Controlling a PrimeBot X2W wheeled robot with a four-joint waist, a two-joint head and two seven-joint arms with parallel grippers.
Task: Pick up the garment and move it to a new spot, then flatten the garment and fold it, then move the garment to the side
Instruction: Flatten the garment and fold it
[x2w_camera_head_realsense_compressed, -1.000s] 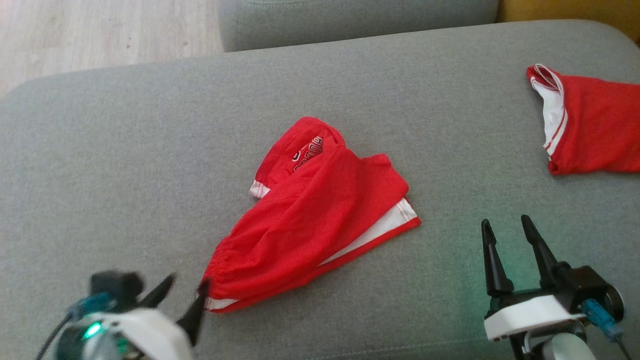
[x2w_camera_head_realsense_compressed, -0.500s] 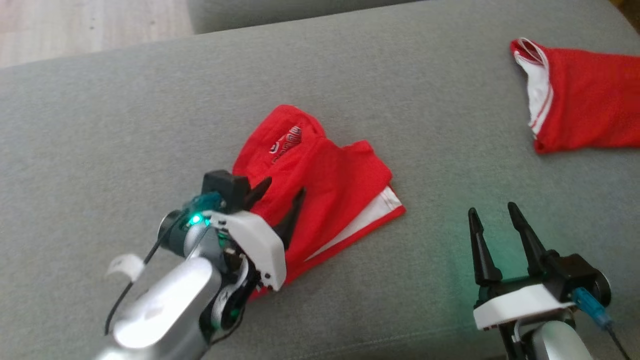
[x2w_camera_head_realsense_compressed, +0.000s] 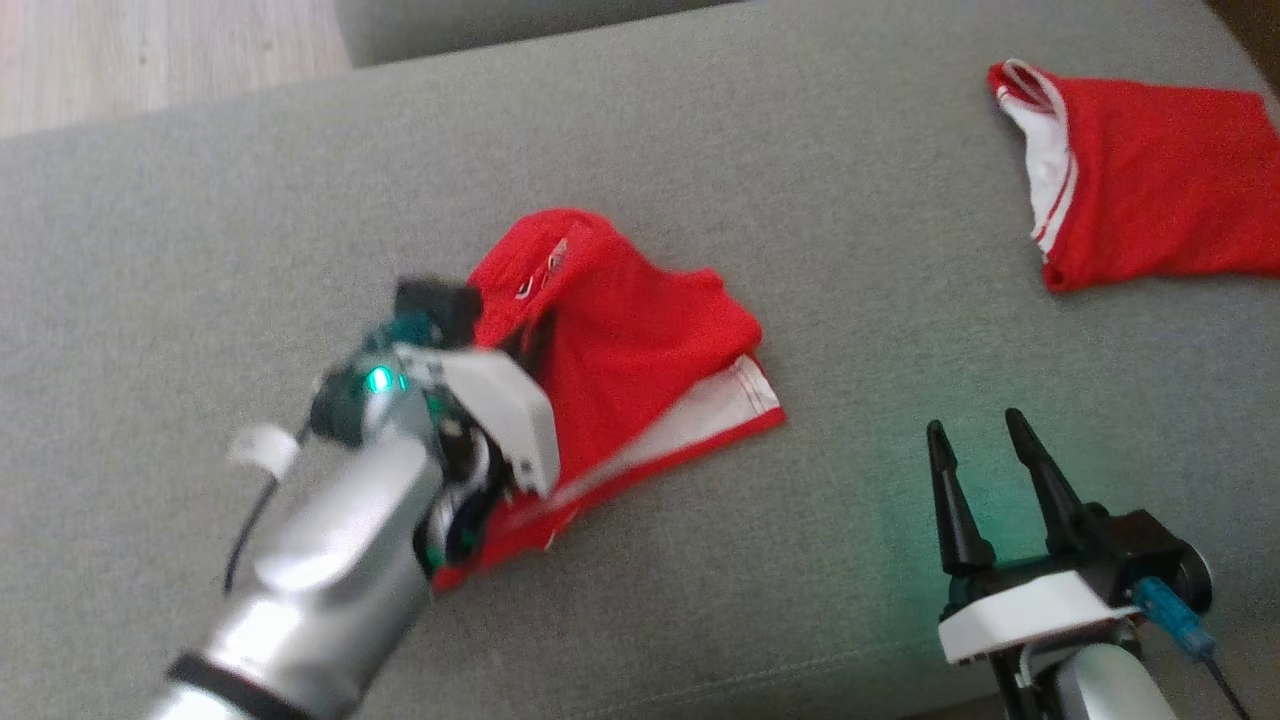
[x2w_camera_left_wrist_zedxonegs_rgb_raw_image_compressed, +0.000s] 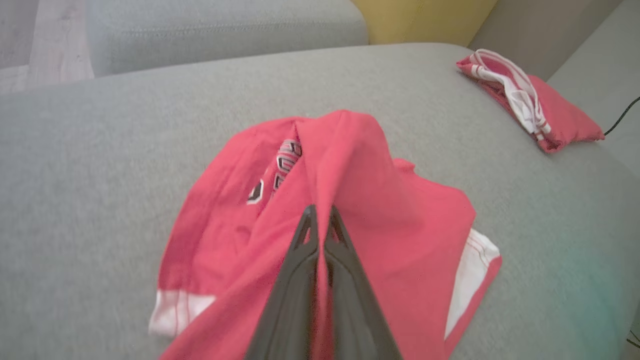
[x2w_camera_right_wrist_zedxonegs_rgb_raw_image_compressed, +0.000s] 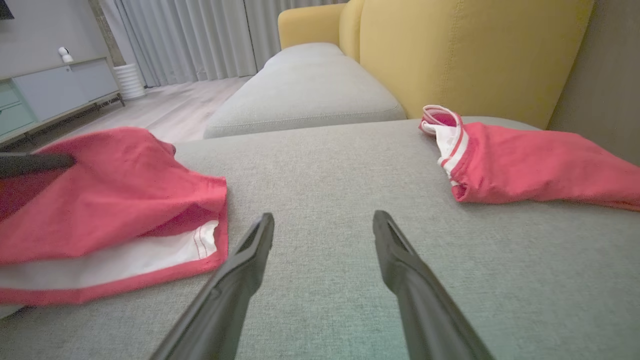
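Observation:
A crumpled red garment (x2w_camera_head_realsense_compressed: 650, 330) with white trim and a printed logo lies in the middle of the grey cushion (x2w_camera_head_realsense_compressed: 850, 250). My left gripper (x2w_camera_head_realsense_compressed: 535, 340) is over its left part, shut on a pinched ridge of the red cloth. In the left wrist view the two dark fingers (x2w_camera_left_wrist_zedxonegs_rgb_raw_image_compressed: 300, 255) stand together, with garment (x2w_camera_left_wrist_zedxonegs_rgb_raw_image_compressed: 405, 220) fabric squeezed between the left gripper (x2w_camera_left_wrist_zedxonegs_rgb_raw_image_compressed: 320, 212) tips. My right gripper (x2w_camera_head_realsense_compressed: 975, 425) hovers open over bare cushion to the right of the garment, holding nothing. The right wrist view shows the right gripper (x2w_camera_right_wrist_zedxonegs_rgb_raw_image_compressed: 322, 220) wide apart, with the garment (x2w_camera_right_wrist_zedxonegs_rgb_raw_image_compressed: 115, 200) at its left.
A second red and white garment (x2w_camera_head_realsense_compressed: 1150, 190) lies at the far right of the cushion, also seen as a folded garment (x2w_camera_right_wrist_zedxonegs_rgb_raw_image_compressed: 530, 165) in the right wrist view. A yellow sofa back (x2w_camera_right_wrist_zedxonegs_rgb_raw_image_compressed: 475, 50) rises behind it. Wood floor (x2w_camera_head_realsense_compressed: 150, 50) lies beyond the cushion's far left edge.
My left arm came in from the lower left over the garment and its gripper shut on a fold, bunching the cloth up. The camera shifted. The right gripper stayed open.

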